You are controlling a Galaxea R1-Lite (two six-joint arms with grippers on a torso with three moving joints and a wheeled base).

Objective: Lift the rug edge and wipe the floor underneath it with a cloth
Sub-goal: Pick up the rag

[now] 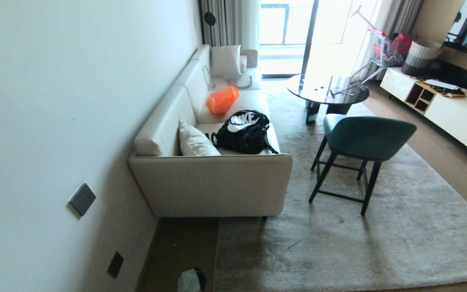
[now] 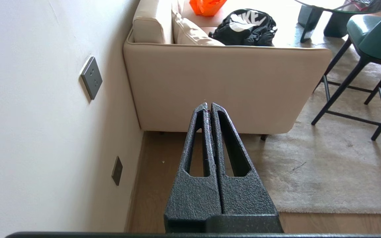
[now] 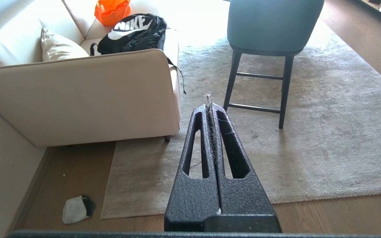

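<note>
The light grey-beige rug (image 1: 359, 227) lies flat, partly under the sofa. Its rug edge (image 1: 217, 255) runs beside a strip of brown wood floor (image 1: 176, 247) along the wall, and its square corner (image 3: 102, 216) shows in the right wrist view. The cloth (image 3: 73, 210), a small pale rag with a dark patch, lies on the floor (image 3: 61, 165) just off that corner, also low in the head view (image 1: 190, 280). My left gripper (image 2: 208, 104) is shut and empty, held high over the floor strip. My right gripper (image 3: 209, 105) is shut above the rug, with stray fibres caught between its fingers.
A cream sofa (image 1: 217, 182) carries a black backpack (image 1: 243, 132), an orange bag (image 1: 222, 99) and cushions. A green chair (image 1: 363, 138) and a round dark table (image 1: 326, 91) stand on the rug. The wall (image 1: 55, 101) with sockets (image 1: 115, 264) is at left, a white cabinet (image 1: 452, 109) at right.
</note>
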